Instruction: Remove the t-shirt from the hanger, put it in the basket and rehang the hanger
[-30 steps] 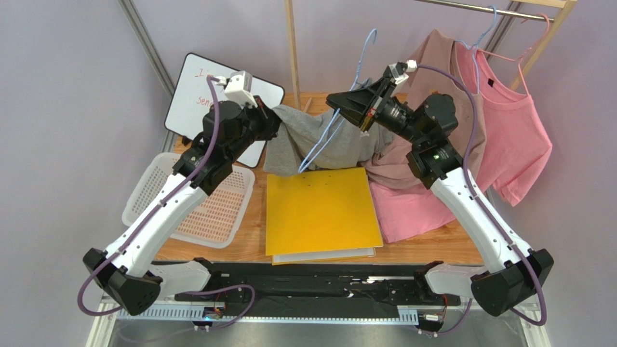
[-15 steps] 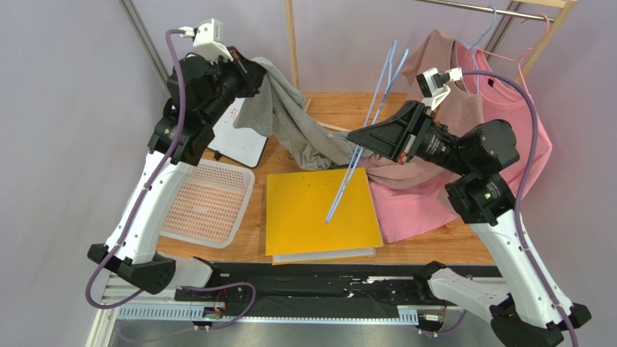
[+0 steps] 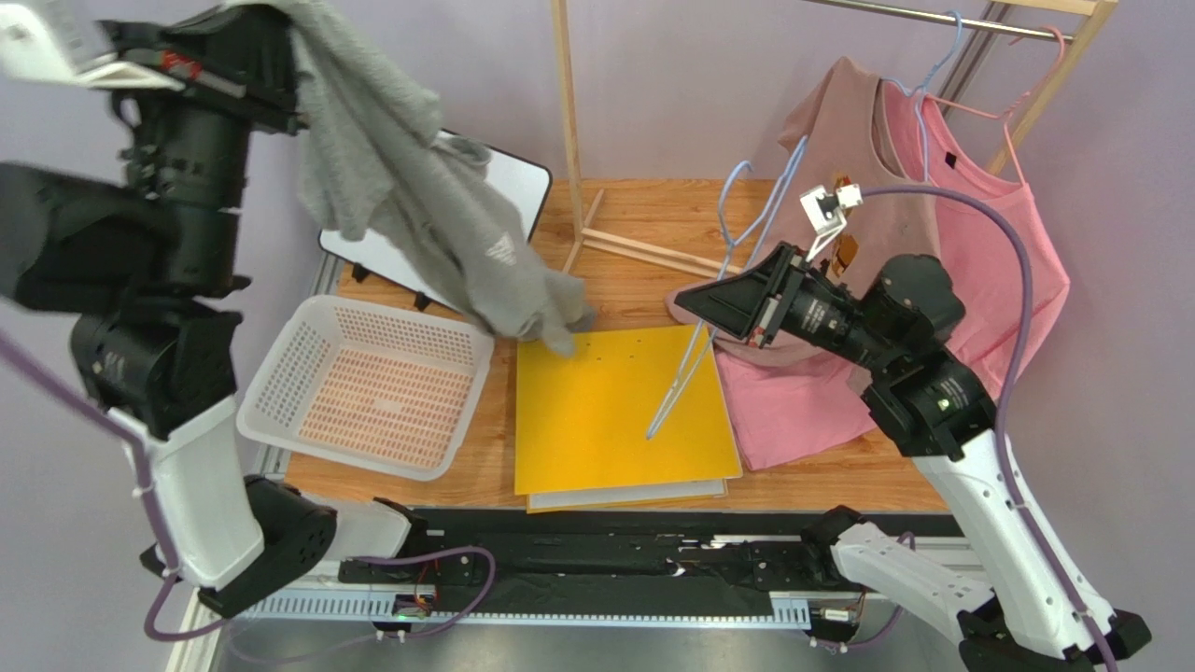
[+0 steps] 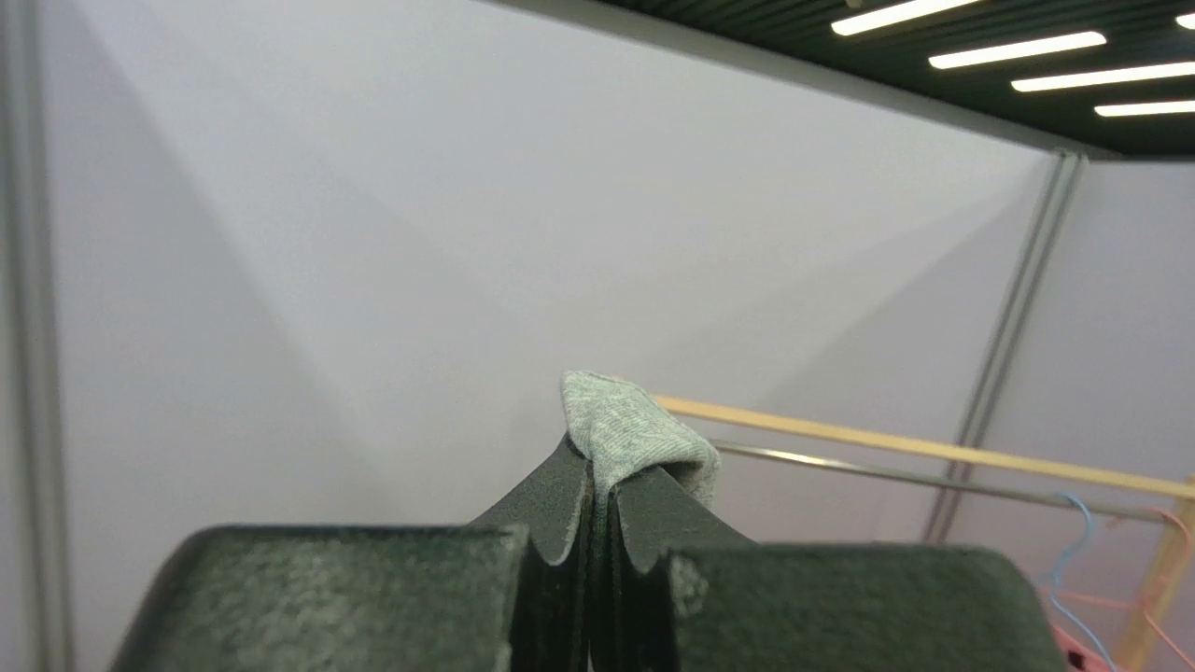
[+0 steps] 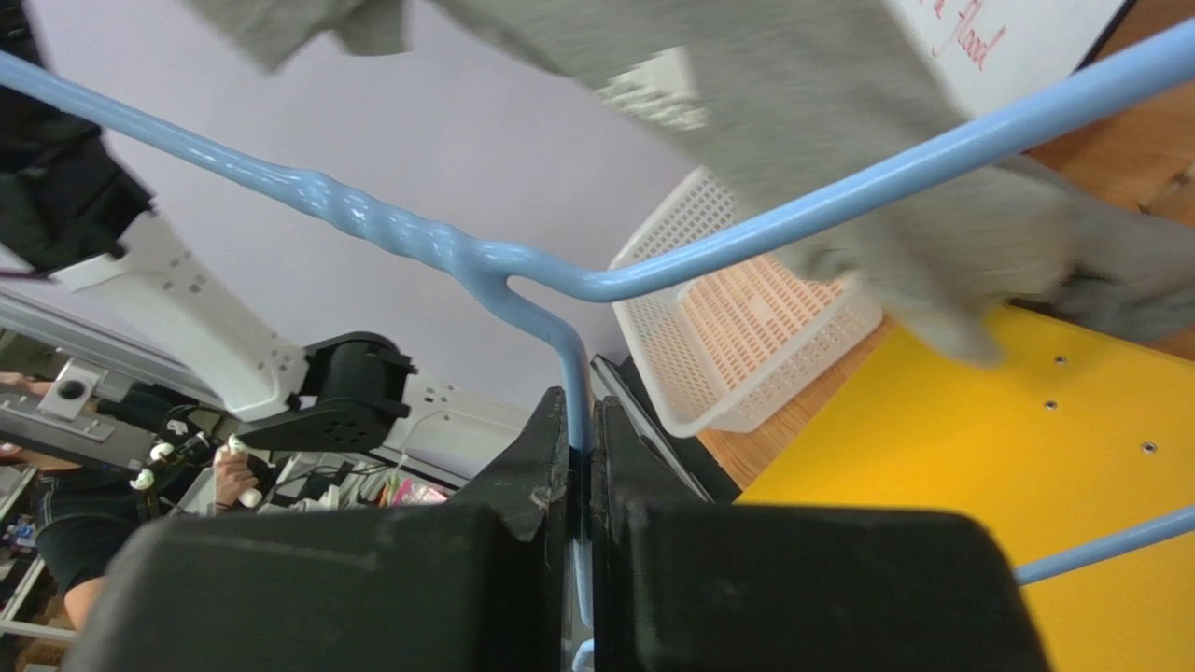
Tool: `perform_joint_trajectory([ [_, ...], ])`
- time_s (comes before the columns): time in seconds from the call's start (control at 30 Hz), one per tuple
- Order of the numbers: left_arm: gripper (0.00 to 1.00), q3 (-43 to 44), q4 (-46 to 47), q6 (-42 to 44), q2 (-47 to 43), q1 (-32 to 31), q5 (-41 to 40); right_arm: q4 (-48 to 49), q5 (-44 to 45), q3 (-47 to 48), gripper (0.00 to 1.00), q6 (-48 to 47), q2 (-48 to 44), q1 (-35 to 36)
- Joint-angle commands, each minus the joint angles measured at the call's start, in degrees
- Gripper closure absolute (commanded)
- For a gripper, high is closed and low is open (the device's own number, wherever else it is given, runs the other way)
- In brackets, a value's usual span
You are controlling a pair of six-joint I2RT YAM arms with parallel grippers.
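Note:
The grey t-shirt [image 3: 421, 210] hangs free from my left gripper [image 3: 274, 28], raised high at the far left; its lower end dangles over the yellow folder's far left corner. In the left wrist view the left gripper [image 4: 603, 469] is shut on a fold of the grey t-shirt [image 4: 624, 420]. My right gripper [image 3: 701, 305] is shut on the light blue hanger [image 3: 730, 266], bare of cloth, held over the folder's right side. In the right wrist view the gripper [image 5: 581, 434] pinches the hanger [image 5: 561, 287] below its bend, and the grey t-shirt [image 5: 842, 98] hangs beyond it.
A yellow folder [image 3: 617, 413] lies at the table's middle. A white basket [image 3: 368, 389] sits to its left, a whiteboard [image 3: 477, 189] behind. A tan shirt [image 3: 856, 154] and a pink shirt [image 3: 982, 238] hang on the rack at the right, draping onto the table. A wooden rack post [image 3: 568, 126] stands behind.
My left gripper has risen high and to the left, pulling the grey t-shirt fully off the hanger. My right gripper has moved nearer and lower with the bare hanger.

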Motion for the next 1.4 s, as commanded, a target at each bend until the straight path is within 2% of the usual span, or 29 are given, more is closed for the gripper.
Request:
perform_joint_trajectory([
  [0.0, 1.00, 1.46, 7.76, 12.56, -4.18, 0.31, -7.74, 1.80, -0.49, -0.83, 1.00, -1.14, 2.86, 0.06],
  [0.23, 1.00, 3.30, 10.32, 24.51, -8.76, 0.31, -13.38, 2.78, -5.24, -0.48, 1.00, 0.45, 7.61, 0.23],
  [0.37, 1.00, 3.40, 9.88, 27.42, -9.98, 0.31, -15.83, 2.95, -5.77, -0.57, 1.00, 0.63, 9.11, 1.29],
  [0.5, 1.00, -5.28, 11.02, 30.23, -12.97, 0.31, -18.38, 2.60, -4.90, -0.57, 1.00, -0.08, 8.23, 1.64],
  [0.57, 1.00, -8.46, 8.49, 29.72, -14.55, 0.31, -20.74, 1.99, -3.67, -0.57, 1.00, -0.95, 7.53, 1.64],
  [0.67, 1.00, -21.53, 8.12, 24.98, -19.82, 0.31, -22.78, 1.72, -1.82, -1.36, 1.00, -1.57, 5.86, 1.55],
  [0.7, 1.00, -29.75, 8.55, 21.83, -21.40, 0.31, -23.22, 1.81, -1.56, -1.45, 1.00, -1.57, 5.51, 1.55],
  [0.77, 1.00, -37.09, 7.60, 18.30, -25.53, 0.31, -24.97, 1.72, -1.12, -1.63, 1.00, -1.66, 4.80, 1.55],
  [0.8, 1.00, -43.30, 6.20, 13.15, -26.76, 0.31, -26.20, 1.54, -1.11, -1.71, 1.00, -1.66, 4.71, 1.64],
  [0.87, 1.00, -49.92, 2.59, 7.42, -30.37, 0.31, -29.37, 1.72, -0.94, -2.06, 1.00, -1.40, 3.93, 1.64],
  [0.9, 1.00, -57.09, 1.36, 0.60, -31.77, 0.31, -30.42, 1.81, -0.85, -2.41, 1.00, -1.31, 3.66, 1.64],
  [0.97, 1.00, -64.60, -2.06, -8.04, -36.17, 0.31, -34.90, 1.90, -0.50, -2.86, 1.00, -1.31, 3.13, 1.64],
  [1.0, 1.00, -71.94, -2.68, -14.87, -37.57, 0.31, -35.78, 1.98, -0.59, -3.03, 1.00, -1.31, 3.04, 1.64],
  [1.03, 1.00, -74.97, -5.91, -19.03, -39.68, 0.31, -38.66, 1.81, -0.50, -3.12, 1.00, -1.40, 2.96, 1.64],
  [1.17, 1.00, -85.17, -18.32, -41.16, -43.29, 0.40, -42.03, 1.81, -0.50, -4.17, 1.00, -1.48, 2.43, 1.64],
  [1.3, 1.00, -90.03, -19.03, -43.76, -46.20, 1.10, -42.82, 1.72, -0.50, -4.88, 1.00, -1.75, 2.43, 1.64],
  [1.37, 1.00, -90.04, -23.06, -47.86, -45.77, 1.72, -42.91, 1.72, -0.50, -5.14, 1.00, -1.84, 2.52, 1.64],
])
